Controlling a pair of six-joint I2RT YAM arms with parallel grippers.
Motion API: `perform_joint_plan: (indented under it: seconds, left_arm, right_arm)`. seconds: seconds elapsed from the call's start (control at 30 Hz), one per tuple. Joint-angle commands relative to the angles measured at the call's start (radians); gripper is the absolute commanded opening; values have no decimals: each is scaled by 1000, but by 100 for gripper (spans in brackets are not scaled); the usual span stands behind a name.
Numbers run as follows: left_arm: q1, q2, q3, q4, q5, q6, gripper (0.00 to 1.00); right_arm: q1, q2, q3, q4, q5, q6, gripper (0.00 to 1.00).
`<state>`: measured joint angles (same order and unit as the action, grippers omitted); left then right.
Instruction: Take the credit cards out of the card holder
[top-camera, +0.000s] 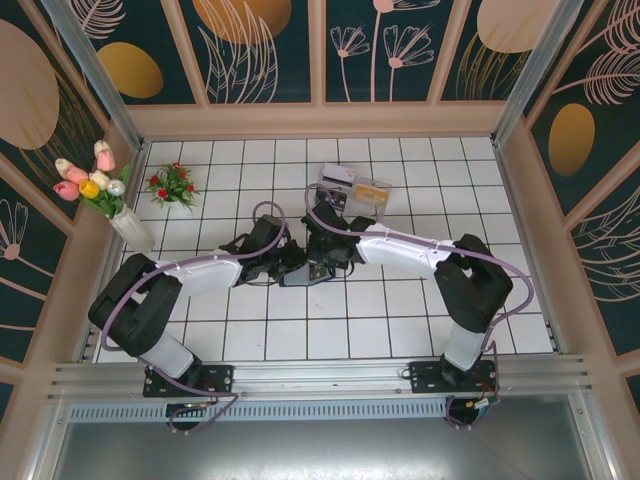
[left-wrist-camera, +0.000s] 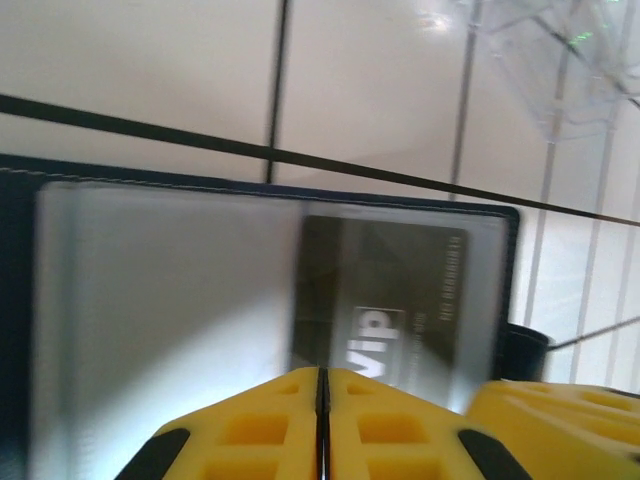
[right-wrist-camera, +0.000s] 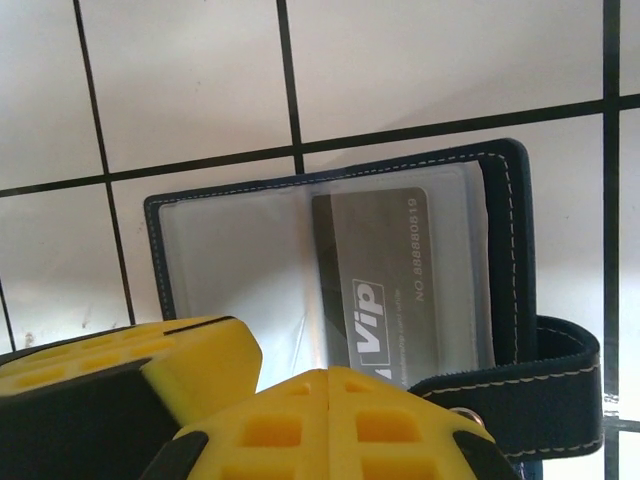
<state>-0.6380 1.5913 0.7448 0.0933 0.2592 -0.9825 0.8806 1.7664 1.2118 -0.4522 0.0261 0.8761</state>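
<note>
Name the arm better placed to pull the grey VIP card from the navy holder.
Right, probably. The right end effector, closed, meets the near end of the grey rectangular VIP card in the navy folding card holder; the left end effector, slightly open, sits beside on the clear sleeve.

Bench (top-camera: 400, 330): white square tiles with dark grout lines, evenly lit, with a faint sheen.
Walls (top-camera: 270, 50): dark teal panels on three sides, printed with gold ovals and pale line-drawn leaves and flowers.
Frame (top-camera: 320, 120): tan beams between the panels and along the foot of the walls.
Posts (top-camera: 90, 70): bare aluminium, slanting up from the two far corners.
Left side: white vase (top-camera: 130, 230) of pink, yellow and white tulips by the wall; small red flowers (top-camera: 172, 185) just beside it.
Near edge: aluminium rail (top-camera: 320, 378), with a grey metal sheet (top-camera: 320, 450) below it.
</note>
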Motion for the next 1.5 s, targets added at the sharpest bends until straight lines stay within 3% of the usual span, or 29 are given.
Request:
perform_joint_plan:
  seconds: [0.0,0.27,0.5,1.47]
  left_arm:
    - [-4,46,30,94,107,-15,13]
    - [-4,155,93,68,118,-19,15]
    - [-3,180,87,24,71,-15,17]
    - [-2,144,107,-132,-56,77,26]
  right_arm:
    - [-17,13,-26,-11,22,25,5]
    - [-47,11,-59,-6,39,11,7]
    - [-78,21,-110,65,-38,-23,13]
    - [-131,93,-179,126,-98,-35,16]
